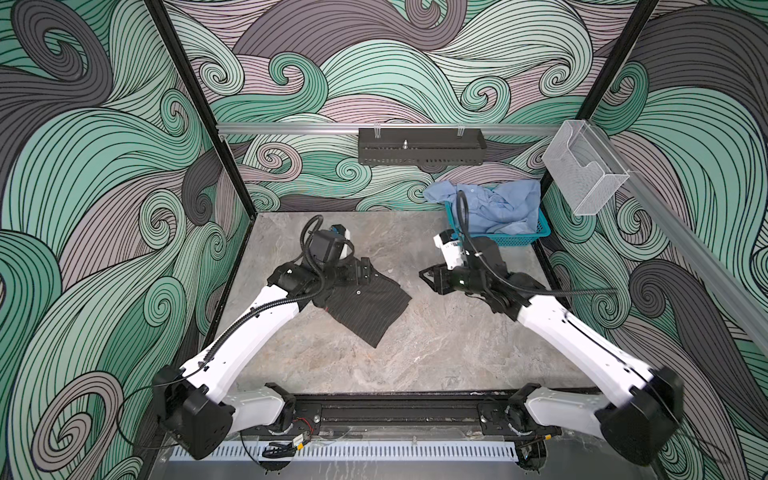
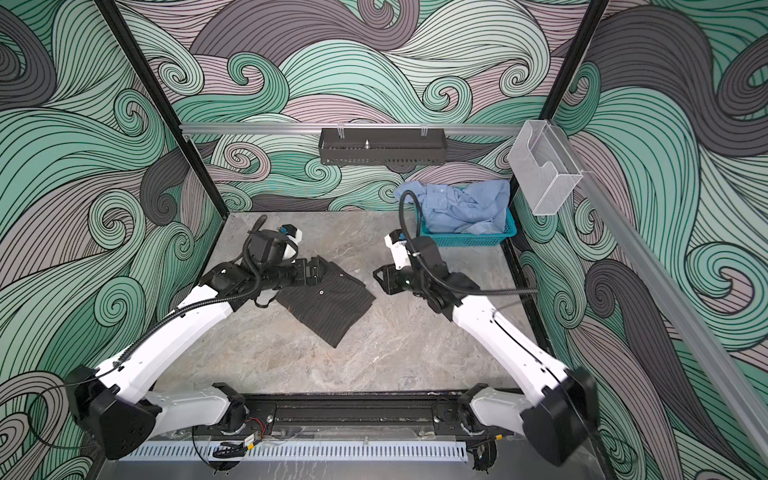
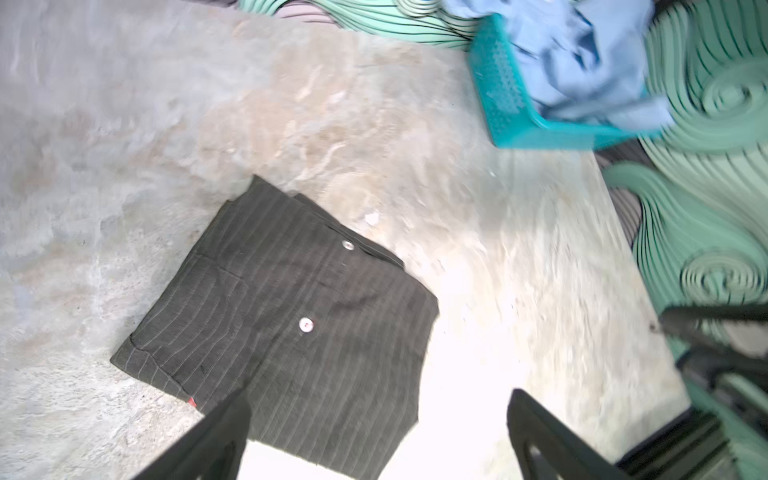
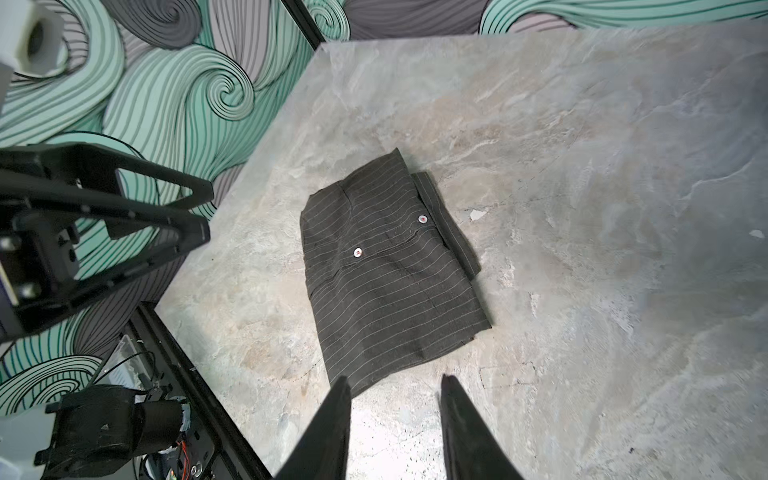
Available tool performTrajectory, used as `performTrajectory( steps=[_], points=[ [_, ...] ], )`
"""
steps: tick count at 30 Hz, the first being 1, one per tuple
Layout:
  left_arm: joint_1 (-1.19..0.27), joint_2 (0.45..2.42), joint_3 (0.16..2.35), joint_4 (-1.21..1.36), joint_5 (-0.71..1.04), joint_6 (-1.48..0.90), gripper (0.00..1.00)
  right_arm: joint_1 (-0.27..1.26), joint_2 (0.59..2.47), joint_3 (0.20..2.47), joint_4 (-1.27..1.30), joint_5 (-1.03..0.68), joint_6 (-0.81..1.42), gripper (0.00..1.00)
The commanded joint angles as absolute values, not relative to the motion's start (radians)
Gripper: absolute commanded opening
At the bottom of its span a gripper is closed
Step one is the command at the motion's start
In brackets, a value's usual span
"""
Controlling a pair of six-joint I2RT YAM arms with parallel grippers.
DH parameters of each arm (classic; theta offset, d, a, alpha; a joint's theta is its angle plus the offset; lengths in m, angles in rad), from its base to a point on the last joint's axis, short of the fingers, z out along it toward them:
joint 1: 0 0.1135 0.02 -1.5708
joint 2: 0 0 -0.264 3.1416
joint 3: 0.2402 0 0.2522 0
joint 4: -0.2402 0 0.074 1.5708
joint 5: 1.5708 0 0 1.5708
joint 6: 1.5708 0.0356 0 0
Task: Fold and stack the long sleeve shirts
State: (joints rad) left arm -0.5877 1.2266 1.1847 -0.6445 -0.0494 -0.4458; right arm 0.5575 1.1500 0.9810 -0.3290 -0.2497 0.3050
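While the folded charcoal pinstriped shirt (image 1: 365, 307) is lying flat on the marble-patterned table (image 1: 436, 345), I am judging that the thing to get right is keeping its folds in order. That means bringing my left gripper (image 3: 380, 399) across above the cloth and down to its near right edge rather than sliding over it, so no layer is dragged open. Its fingers are standing wide apart over one end of the shirt, gripping nothing; the tips are well clear of the cloth. My right gripper (image 4: 395, 380) is hovering over bare table beside the shirt, fingers only narrowly parted and empty. The light blue shirt (image 1: 503, 208) is lying crumpled in the teal mesh basket (image 1: 519, 240) at the far right corner, spilling over its rim, and I am reckoning it stays there for now.
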Motion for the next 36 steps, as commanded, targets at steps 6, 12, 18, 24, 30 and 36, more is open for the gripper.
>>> performTrajectory(
  steps=[6, 12, 18, 24, 30, 36],
  points=[
    [-0.964, 1.473, 1.134, -0.862, -0.474, -0.478, 0.98, 0.525, 0.896, 0.677, -0.198, -0.313, 0.34, 0.33],
    [-1.069, 1.722, 1.232, -0.902, -0.562, -0.531, 0.99, 0.523, 0.703, 0.611, -0.335, -0.281, 0.316, 0.36],
    [-1.065, 1.876, 1.303, -0.896, -0.571, -0.511, 0.99, 0.522, 0.598, 0.591, -0.439, -0.256, 0.296, 0.36],
    [-1.04, 1.982, 1.361, -0.892, -0.575, -0.478, 0.99, 0.523, 0.563, 0.569, -0.454, -0.256, 0.293, 0.36],
    [-0.975, 2.052, 1.386, -0.897, -0.536, -0.421, 0.99, 0.523, 0.553, 0.566, -0.463, -0.246, 0.277, 0.36],
    [-0.923, 2.141, 1.435, -0.984, -0.405, -0.349, 0.99, 0.52, 0.553, 0.575, -0.471, -0.234, 0.262, 0.36]
  ],
)
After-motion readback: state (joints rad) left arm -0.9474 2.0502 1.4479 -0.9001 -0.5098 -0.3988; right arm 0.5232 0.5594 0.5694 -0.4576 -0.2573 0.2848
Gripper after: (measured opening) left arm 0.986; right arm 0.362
